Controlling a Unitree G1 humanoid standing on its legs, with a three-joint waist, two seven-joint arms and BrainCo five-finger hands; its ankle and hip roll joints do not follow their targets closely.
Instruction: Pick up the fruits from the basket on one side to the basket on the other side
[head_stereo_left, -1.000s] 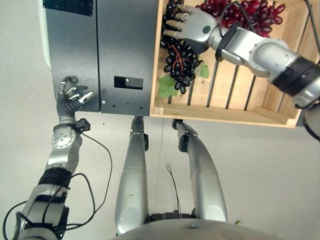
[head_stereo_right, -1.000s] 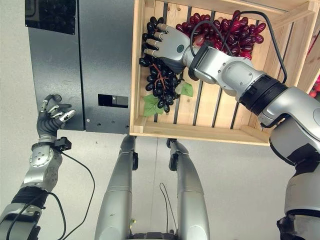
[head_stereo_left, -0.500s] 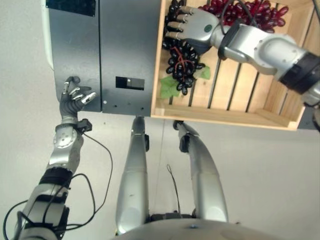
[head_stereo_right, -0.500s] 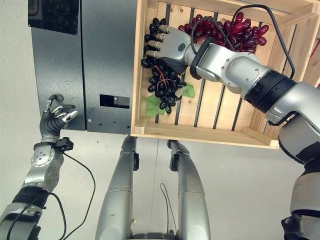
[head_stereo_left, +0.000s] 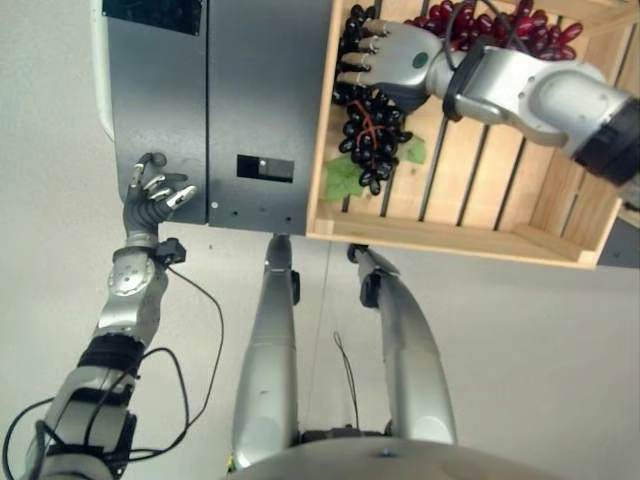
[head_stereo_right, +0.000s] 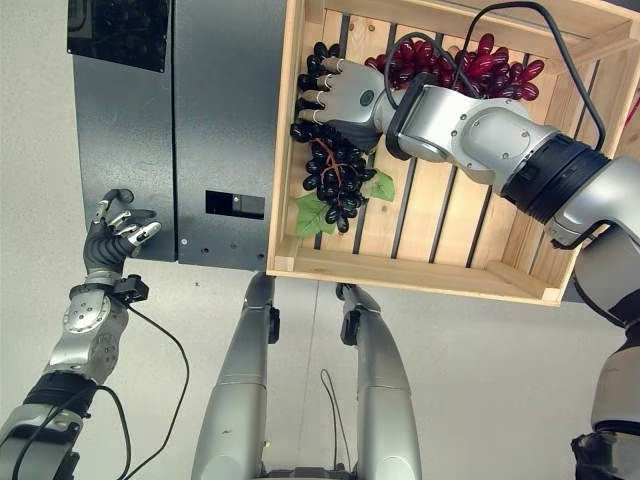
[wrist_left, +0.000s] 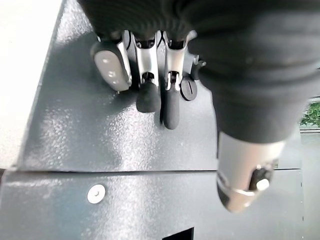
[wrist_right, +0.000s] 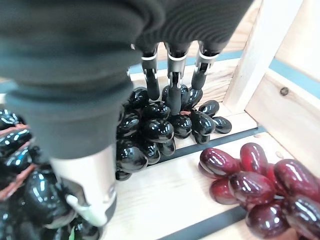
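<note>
Nearest to me, my left hand (head_stereo_left: 150, 200) hangs at the lower left corner of the dark grey metal cabinet (head_stereo_left: 215, 110), its fingers (wrist_left: 150, 95) loosely bent and spread over the speckled panel with nothing between them; in the left wrist view the dark tips sit just off the cabinet's surface near a small screw head (wrist_left: 96, 193), and my thumb (wrist_left: 245, 180) stands apart from them. A small black slot (head_stereo_right: 236, 204) shows on the cabinet's right-hand panel. Just beside the cabinet, to my right, stands the slatted wooden crate (head_stereo_left: 450, 235), its near rail closest to me. Inside it, against the wall next to the cabinet, lies the bunch of black grapes (head_stereo_left: 372, 140) with green leaves (head_stereo_left: 342, 176) at its near end. My right hand (head_stereo_right: 345, 98) lies over the far part of that bunch, fingers (wrist_right: 172, 92) spread over the berries and thumb (wrist_right: 87, 192) standing apart on the other side, so I do not have the black grapes in a grip yet. Farther back, along the crate's rear, rests the bunch of red grapes (head_stereo_right: 495, 72), partly behind my right forearm and just beside the black bunch in the right wrist view.
</note>
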